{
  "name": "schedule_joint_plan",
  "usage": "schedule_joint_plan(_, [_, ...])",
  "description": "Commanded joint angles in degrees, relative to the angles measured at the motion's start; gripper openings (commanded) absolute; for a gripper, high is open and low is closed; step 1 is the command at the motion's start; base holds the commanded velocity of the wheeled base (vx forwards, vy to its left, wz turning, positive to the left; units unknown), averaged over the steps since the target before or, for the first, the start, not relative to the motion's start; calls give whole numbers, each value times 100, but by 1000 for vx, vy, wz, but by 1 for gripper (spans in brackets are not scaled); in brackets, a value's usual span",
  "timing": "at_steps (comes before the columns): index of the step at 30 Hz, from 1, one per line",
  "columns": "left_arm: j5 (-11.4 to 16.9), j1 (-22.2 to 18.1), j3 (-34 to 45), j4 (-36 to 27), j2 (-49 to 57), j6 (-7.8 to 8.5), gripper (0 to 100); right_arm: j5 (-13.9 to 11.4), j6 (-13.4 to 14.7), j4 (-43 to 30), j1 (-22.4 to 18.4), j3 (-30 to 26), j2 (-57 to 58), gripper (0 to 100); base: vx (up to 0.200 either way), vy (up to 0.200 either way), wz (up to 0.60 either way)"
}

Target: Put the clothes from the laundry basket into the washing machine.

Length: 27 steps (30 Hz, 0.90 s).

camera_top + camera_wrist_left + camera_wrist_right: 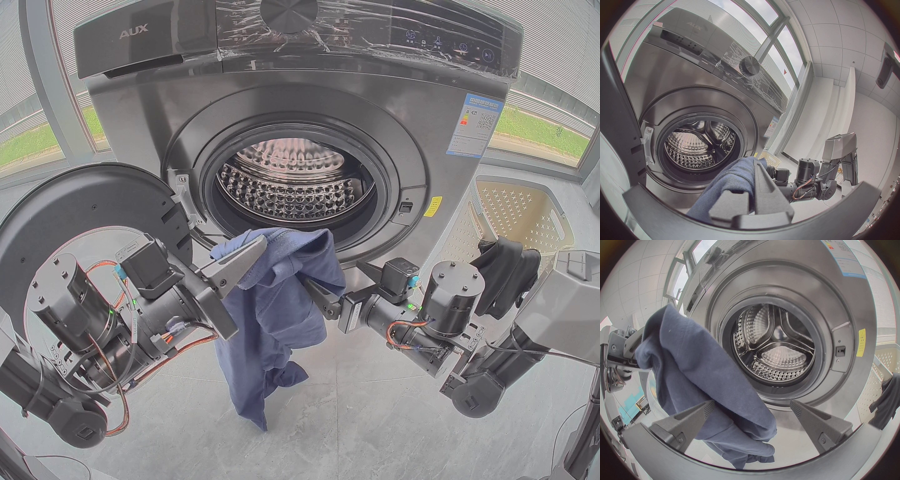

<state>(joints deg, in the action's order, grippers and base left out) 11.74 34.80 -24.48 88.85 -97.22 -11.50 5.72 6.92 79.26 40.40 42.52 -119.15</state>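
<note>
Left end effector (253,250) clamped on blue garment (269,312), drum (294,181) just ahead, empty. Right end effector (750,403) open alongside. Black garment (506,275) on laundry basket (531,212) beyond it, yet to load.

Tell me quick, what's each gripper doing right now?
Left gripper: closed on the blue garment.
Right gripper: jaws open, gripping nothing.
</note>
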Motion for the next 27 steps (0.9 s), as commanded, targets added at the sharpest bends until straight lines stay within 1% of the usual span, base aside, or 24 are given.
schedule_joint_plan(1, [4, 0, 13, 1, 10, -2, 0, 0, -24, -7, -129, 99, 41, 100, 0, 0, 0])
schedule_joint_plan(3, [4, 0, 13, 1, 10, -2, 0, -9, -95, -16, -190, 178, 32, 100, 0, 0, 0])
schedule_joint_plan(5, [4, 0, 13, 1, 10, -2, 0, -18, -86, -16, -208, 213, 32, 100, 0, 0, 0])
schedule_joint_plan(8, [13, 0, 13, 1, 10, -2, 0, -97, -86, -7, -190, 213, 6, 100, 0, 0, 0])
schedule_joint_plan(12, [13, 0, 13, 1, 10, -2, 0, -159, -86, 10, -32, 178, -64, 100, 0, 0, 0])
schedule_joint_plan(14, [13, 0, 13, 1, 10, -2, 0, -194, -86, 45, 126, 204, -179, 100, 0, 0, 0])
schedule_joint_plan(18, [13, 0, 13, 1, 10, -2, 0, -290, -86, 81, 275, 274, -293, 100, 0, 0, 0])
schedule_joint_plan(27, [13, 0, 13, 1, 10, -2, 0, -317, -86, 327, 293, 687, -644, 100, 0, 0, 0])
